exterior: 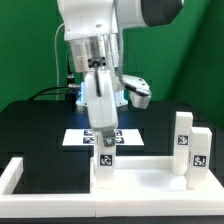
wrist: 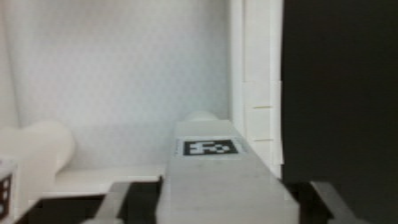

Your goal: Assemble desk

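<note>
Holding a white leg [exterior: 104,125] upright, your fingers [wrist: 128,196] clamp it over the tabletop panel [exterior: 135,172]. Next, seat it squarely; two legs [exterior: 190,143] wait at three o'clock.

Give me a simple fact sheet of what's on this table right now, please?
Gripper: gripper shut on a white leg, held upright
Held leg's place: over the tabletop panel, at its end on the exterior view's left; contact cannot be told
Other legs: two legs upright on the exterior view's right
Marker board: marker board flat behind the held leg
Border rail: border rail around the front
</note>
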Controlling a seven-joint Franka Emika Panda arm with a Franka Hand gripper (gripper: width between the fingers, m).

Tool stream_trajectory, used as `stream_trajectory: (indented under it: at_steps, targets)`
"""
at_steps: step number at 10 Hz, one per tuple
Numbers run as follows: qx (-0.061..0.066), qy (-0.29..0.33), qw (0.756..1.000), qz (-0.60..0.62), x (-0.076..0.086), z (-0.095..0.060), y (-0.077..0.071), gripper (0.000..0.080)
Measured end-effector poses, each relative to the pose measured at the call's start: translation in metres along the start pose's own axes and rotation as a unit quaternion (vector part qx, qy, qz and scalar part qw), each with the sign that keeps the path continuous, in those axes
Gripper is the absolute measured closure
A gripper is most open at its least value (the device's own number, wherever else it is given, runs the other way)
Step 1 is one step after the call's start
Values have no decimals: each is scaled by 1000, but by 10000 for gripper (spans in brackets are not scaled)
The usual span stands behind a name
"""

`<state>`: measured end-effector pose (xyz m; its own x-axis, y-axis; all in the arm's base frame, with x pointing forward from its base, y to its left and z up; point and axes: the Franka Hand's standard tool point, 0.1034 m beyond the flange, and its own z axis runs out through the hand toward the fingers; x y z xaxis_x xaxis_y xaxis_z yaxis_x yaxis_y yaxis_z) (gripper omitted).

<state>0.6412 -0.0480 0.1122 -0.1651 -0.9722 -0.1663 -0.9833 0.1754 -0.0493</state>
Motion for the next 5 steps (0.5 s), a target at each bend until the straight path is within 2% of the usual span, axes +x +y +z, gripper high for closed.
stream_trajectory:
  at_steps: [1,2,4,5]
  targets:
    - [0,0,1000,-6,-1,1,0,428]
    - [-2,4,998,-55,0,2,1,428]
    - [-10,13,979,-205,2,5,5,180]
    - [-13,15,957,-289,1,4,5,159]
